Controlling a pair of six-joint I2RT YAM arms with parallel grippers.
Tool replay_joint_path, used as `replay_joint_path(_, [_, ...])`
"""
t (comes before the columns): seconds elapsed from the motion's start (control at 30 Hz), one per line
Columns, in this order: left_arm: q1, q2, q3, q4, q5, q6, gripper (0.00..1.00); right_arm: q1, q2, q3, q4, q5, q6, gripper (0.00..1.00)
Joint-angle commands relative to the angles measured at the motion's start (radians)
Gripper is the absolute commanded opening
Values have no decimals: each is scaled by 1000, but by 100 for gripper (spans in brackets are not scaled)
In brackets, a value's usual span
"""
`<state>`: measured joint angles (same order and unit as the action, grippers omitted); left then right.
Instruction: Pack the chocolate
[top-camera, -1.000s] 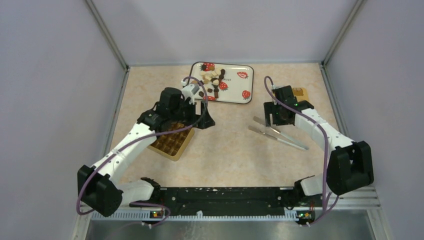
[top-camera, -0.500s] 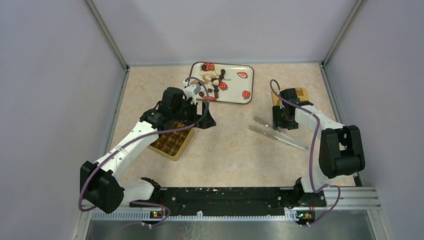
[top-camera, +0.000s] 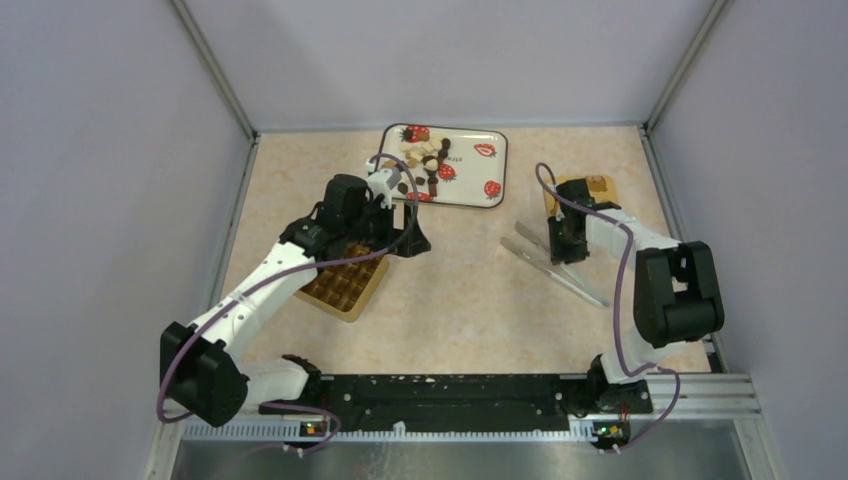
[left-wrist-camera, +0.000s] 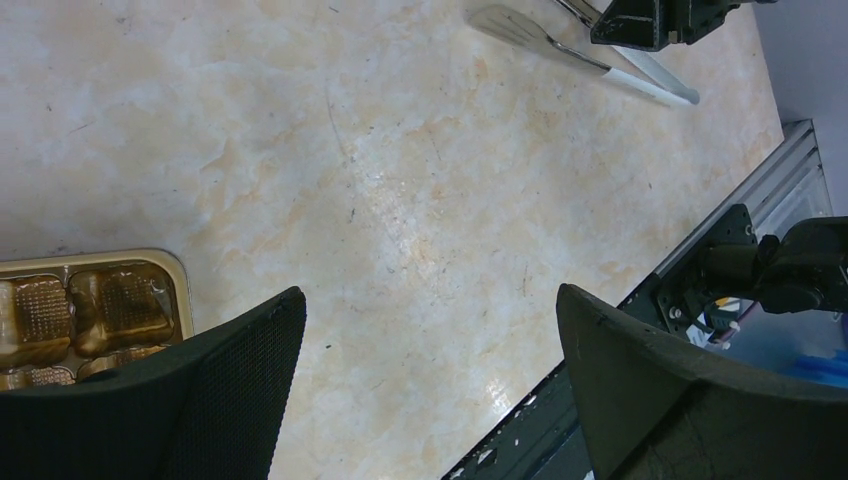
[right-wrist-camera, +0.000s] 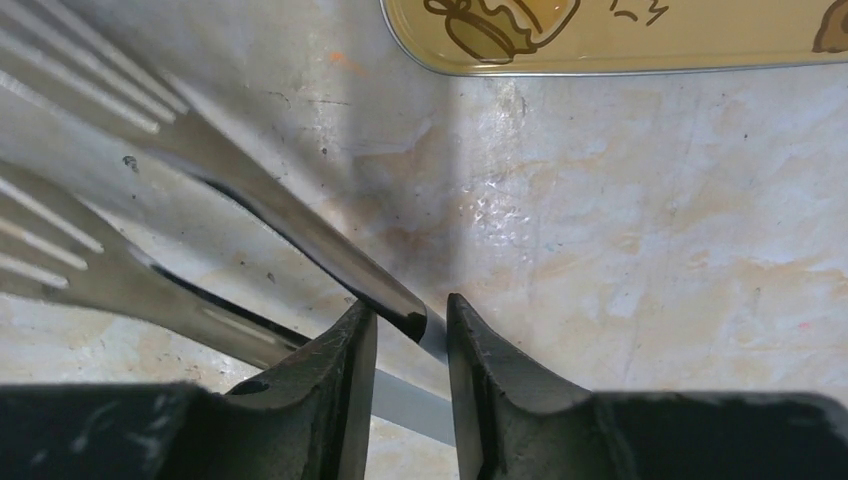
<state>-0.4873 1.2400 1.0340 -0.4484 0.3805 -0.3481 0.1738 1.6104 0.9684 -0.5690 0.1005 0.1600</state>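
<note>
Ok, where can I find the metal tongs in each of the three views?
Top external: metal tongs right of centre, lying diagonally.
Left wrist: top right corner.
Right wrist: left half, running down to bottom centre.
Shared landmark: the right gripper, straddling them in all three.

From above, the left arm (top-camera: 290, 258) lies across the golden tray (top-camera: 348, 292) and covers many of its cells. In the left wrist view that tray is cut by the left edge and slips behind the left finger (left-wrist-camera: 230, 390). The chocolate (top-camera: 428, 160) near the surface's far edge is too small to count. The tongs (top-camera: 582, 289) vanish midway beneath the right arm (top-camera: 610, 235). Close up, they run off the left edge and under the right fingers (right-wrist-camera: 335, 400). The yellow lid (right-wrist-camera: 620, 40) is cut by the top edge.
</note>
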Motion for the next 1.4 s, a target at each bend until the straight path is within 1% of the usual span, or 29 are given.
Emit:
replay_joint_path(0.0, [-4,-15,5,29,-20,26,99,2,-5,-12,-5,-44,10,27])
replay_joint_path(0.13, [-5,-23,7,22,-49,44,99,23,-41,-22,-13,-82,26,25])
replay_joint_path(0.17, [-4,-26,10,16,-59,49,99,38,-52,-23,-15,-91,38,23])
replay_joint_path(0.2, [-5,-27,12,14,-68,54,99,57,-66,-23,-14,-95,52,14])
replay_joint_path(0.23, [-4,-29,15,11,-74,60,99,82,-79,-20,-15,-96,78,0])
replay_joint_path(0.3, [-5,-28,24,2,-92,69,99,135,-98,-10,-8,-74,157,0])
replay_joint_path(0.37, [-5,-22,37,-8,-112,78,99,178,-121,-5,24,-57,273,0])
replay_joint_path(0.47, [-4,-12,62,-37,-124,83,99,228,-165,-29,118,-63,497,0])
replay_joint_path(0.53, [-4,-17,62,-42,-124,83,99,273,-184,-49,191,-32,635,0])
replay_joint_path(0.6, [-4,-29,55,-41,-123,79,99,310,-178,-56,228,3,782,0])
replay_joint_path(0.7, [-6,-55,42,-41,-142,71,99,339,-142,-72,259,4,1026,0])
replay_joint_path(0.77, [-5,-73,35,-41,-155,70,99,366,-110,-70,249,15,1152,0])
replay_joint_path(0.87, [-6,-94,24,-42,-165,69,99,426,-42,-11,151,68,1295,0])
replay_joint_path(0.93, [-6,-109,17,-47,-169,70,99,470,-15,43,99,116,1350,0])
replay_joint_path(1.03, [-5,-123,7,-56,-171,72,99,515,11,74,94,150,1392,0])
replay_joint_path(1.07, [-6,-127,3,-59,-173,72,99,521,23,82,100,142,1394,4])
replay_joint_path(1.1, [-5,-130,0,-60,-173,72,99,524,34,92,108,122,1393,13])
replay_joint_path(1.17, [-6,-136,-7,-62,-175,70,99,524,57,105,128,78,1383,38])
replay_joint_path(1.2, [-6,-140,-11,-61,-182,67,99,524,61,106,149,57,1375,45])
replay_joint_path(1.23, [-7,-143,-14,-61,-189,65,99,524,64,101,176,40,1371,48])
replay_joint_path(1.27, [-5,-146,-15,-61,-196,64,99,525,63,96,188,29,1368,49])
replay_joint_path(1.37, [-7,-155,-17,-54,-221,61,99,526,28,100,186,34,1325,49])
